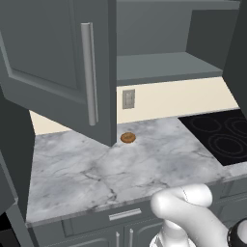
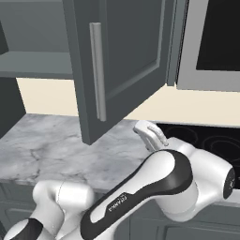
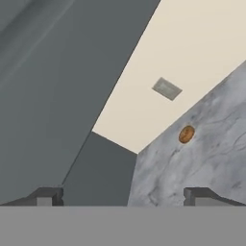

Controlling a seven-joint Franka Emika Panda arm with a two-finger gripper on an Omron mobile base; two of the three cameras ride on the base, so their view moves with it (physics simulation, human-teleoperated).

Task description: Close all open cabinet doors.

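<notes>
Tall dark grey cabinet door (image 1: pixel 58 62) with silver bar handle (image 1: pixel 89 72) swung open, upper left of left base view. Gripper (image 3: pixel 122 196) spread, empty. Outer face best pushed flat, near handle edge.

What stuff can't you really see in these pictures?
- The open cabinet door: its top and left side are cut off by the edge of the left base view.
- The stove top: partly hidden behind the white arm in the right base view.
- The small brown round thing on the counter: too small to tell what it is.
- The fingers: just the tips show in the hand view, wide apart.
</notes>
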